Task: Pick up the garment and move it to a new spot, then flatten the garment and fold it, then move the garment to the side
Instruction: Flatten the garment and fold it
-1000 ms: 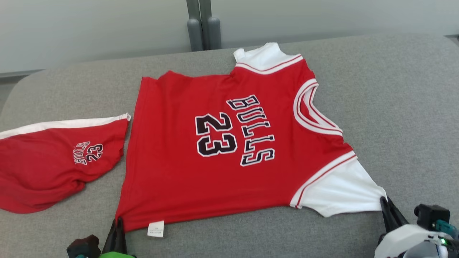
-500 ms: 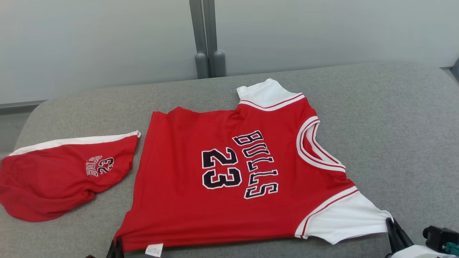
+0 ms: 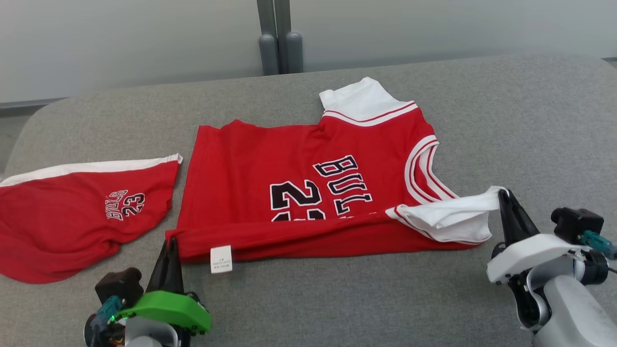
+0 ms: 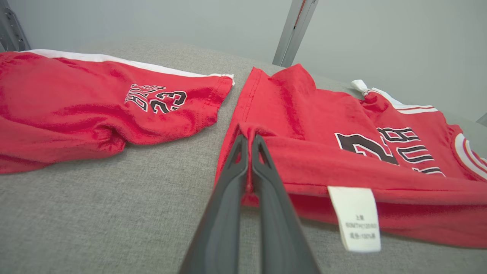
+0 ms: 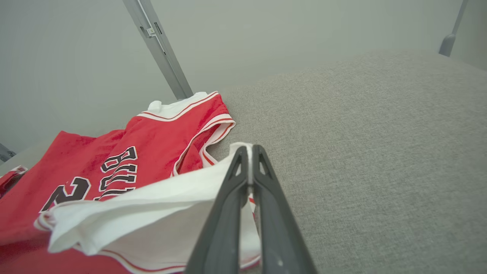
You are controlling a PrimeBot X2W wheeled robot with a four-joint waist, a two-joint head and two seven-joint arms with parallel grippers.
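Observation:
The garment, a red jersey (image 3: 308,159) with white sleeves and black "BULLS 23" lettering, lies on the grey padded surface (image 3: 482,120). Its near edge is lifted and rolled back over the front, hiding the lower half of the lettering. My left gripper (image 3: 171,241) is shut on the red hem corner (image 4: 247,131), beside a hanging white label (image 3: 221,259). My right gripper (image 3: 502,193) is shut on the tip of the near white sleeve (image 5: 152,213), which is pulled up off the surface. The jersey's far sleeve (image 3: 359,99) lies flat.
Red shorts (image 3: 72,217) with a white band lie crumpled to the left of the jersey, close to its hem. Two grey posts (image 3: 279,43) stand behind the surface against a pale wall. Bare grey padding stretches to the right of the jersey.
Both grippers have lifted the jersey's near edge and carried it away from me, over the lettering. The head camera has also shifted.

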